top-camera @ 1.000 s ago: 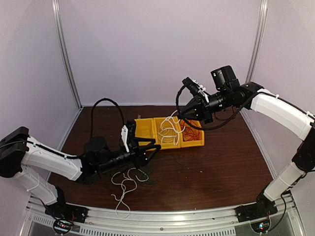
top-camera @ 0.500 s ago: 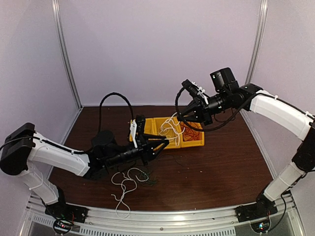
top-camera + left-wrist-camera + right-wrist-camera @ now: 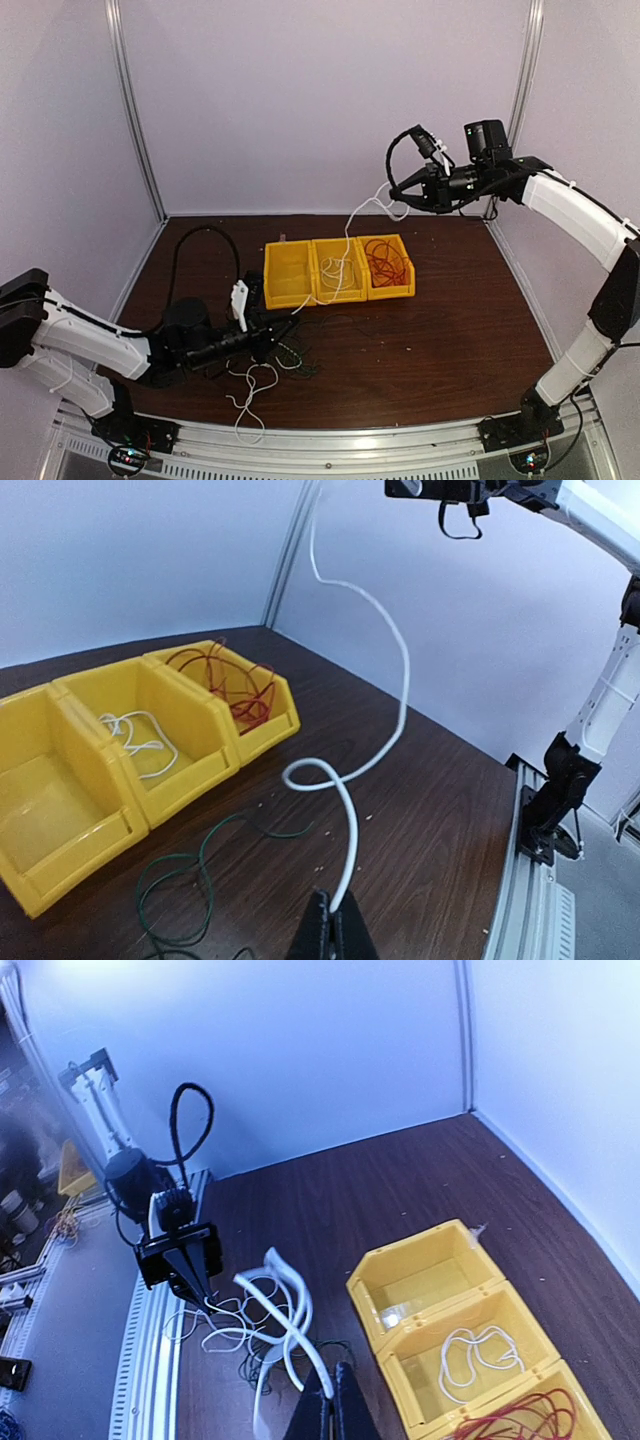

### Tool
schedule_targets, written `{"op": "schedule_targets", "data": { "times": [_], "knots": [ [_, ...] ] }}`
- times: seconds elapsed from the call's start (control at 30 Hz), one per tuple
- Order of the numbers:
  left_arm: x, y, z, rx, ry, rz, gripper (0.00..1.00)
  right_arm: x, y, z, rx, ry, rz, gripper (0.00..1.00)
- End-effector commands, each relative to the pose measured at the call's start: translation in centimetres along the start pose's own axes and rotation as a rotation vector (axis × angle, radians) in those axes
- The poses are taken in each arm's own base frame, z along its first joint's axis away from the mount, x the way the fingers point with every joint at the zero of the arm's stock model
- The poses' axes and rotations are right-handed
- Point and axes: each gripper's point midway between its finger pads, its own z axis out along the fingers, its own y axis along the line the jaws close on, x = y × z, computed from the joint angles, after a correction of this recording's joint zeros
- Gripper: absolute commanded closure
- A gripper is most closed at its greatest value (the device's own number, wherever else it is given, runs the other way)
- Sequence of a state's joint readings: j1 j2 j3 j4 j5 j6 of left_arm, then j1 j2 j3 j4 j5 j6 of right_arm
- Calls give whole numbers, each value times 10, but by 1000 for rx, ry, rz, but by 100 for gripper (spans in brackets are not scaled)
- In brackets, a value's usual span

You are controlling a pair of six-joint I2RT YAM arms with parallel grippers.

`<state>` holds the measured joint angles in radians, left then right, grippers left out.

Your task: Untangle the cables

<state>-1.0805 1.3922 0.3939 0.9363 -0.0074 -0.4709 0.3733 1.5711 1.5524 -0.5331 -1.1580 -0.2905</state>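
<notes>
**One white cable strung between both grippers**

The left arm (image 3: 100,345) lies low and stretched out over the table (image 3: 450,340) near its left front corner, the forearm almost level. The left gripper (image 3: 275,333) sits well above the wood in front of the bins (image 3: 290,290), clamped on the lower end of the held cable (image 3: 400,680). The loose white cable (image 3: 250,385) lies in loops by the near edge, just in front of that gripper. The green cable (image 3: 300,358) is tangled just to its right.

The three yellow bins stand in a row mid-table, toward the far edge. The left one holds no cable, the middle one a coiled white cable (image 3: 140,745), and the right one the red cable (image 3: 235,685).

The right arm (image 3: 575,215) is raised high, elbow bent, wrist reaching left. The right gripper (image 3: 398,195) hangs well above the far edge, pinched on the upper end of the held cable, which curves down from there to the left gripper.
</notes>
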Motion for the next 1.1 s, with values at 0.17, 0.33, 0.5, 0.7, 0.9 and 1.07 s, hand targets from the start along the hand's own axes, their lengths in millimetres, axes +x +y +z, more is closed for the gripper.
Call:
{"op": "schedule_targets", "data": {
  "times": [0.17,0.33,0.5,0.7,0.9,1.07],
  "knots": [
    [-38,64,-73,-375,-145,-7,100,0,-58,-15,221,62,-58,100],
    [-68,76,-103,-473,-243,18,100,22,-81,-7,275,97,-16,100],
    [-88,69,-81,-432,-250,36,100,50,-95,24,271,154,19,100],
    [-87,68,6,-402,-120,13,100,79,-109,72,256,227,78,100],
    [-94,81,44,-388,-188,-55,100,106,-147,98,328,267,164,100],
    [-102,84,80,-333,-189,-56,100,128,-168,113,347,297,209,100]
  ]
}}
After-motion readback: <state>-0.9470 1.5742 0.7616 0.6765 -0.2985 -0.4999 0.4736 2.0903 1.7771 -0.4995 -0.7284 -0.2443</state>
